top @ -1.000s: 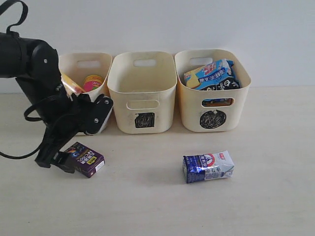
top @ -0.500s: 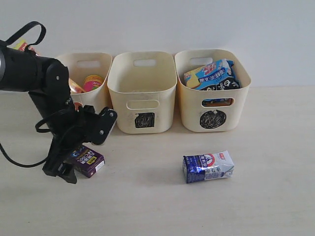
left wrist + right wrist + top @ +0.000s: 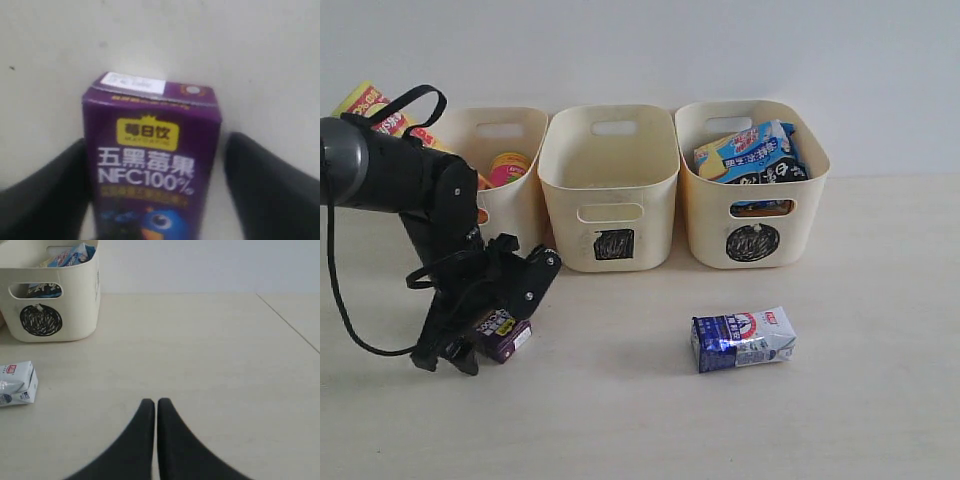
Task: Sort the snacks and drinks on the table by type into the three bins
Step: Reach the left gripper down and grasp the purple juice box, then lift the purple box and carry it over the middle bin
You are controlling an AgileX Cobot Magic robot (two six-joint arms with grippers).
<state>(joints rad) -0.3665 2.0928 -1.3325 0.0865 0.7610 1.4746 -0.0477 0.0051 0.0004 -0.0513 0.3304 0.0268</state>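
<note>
The dark purple carton (image 3: 508, 334) lies on the table (image 3: 620, 420) in front of the left bin (image 3: 510, 122). My left gripper (image 3: 478, 343) is open and straddles the purple carton (image 3: 152, 165). Both fingers stand close to its sides. The blue and white carton (image 3: 743, 338) lies flat further right. A pink tube (image 3: 508, 165) and a yellow-orange tube (image 3: 365, 102) sit in the left bin. The blue-black-white bag (image 3: 750, 150) fills the circle bin (image 3: 755, 215). My right gripper (image 3: 156, 402) is shut and empty above bare table.
The middle bin (image 3: 610, 190) carries a black square mark. In the right wrist view the circle bin (image 3: 75, 295) and the blue and white carton (image 3: 16, 384) lie far off to one side. The left arm's cable (image 3: 340, 300) loops over the table.
My left arm has swung right and lowered, and its fingers have closed in round the purple carton. The yellow-orange tube has come into sight behind the arm. The cartons have not moved.
</note>
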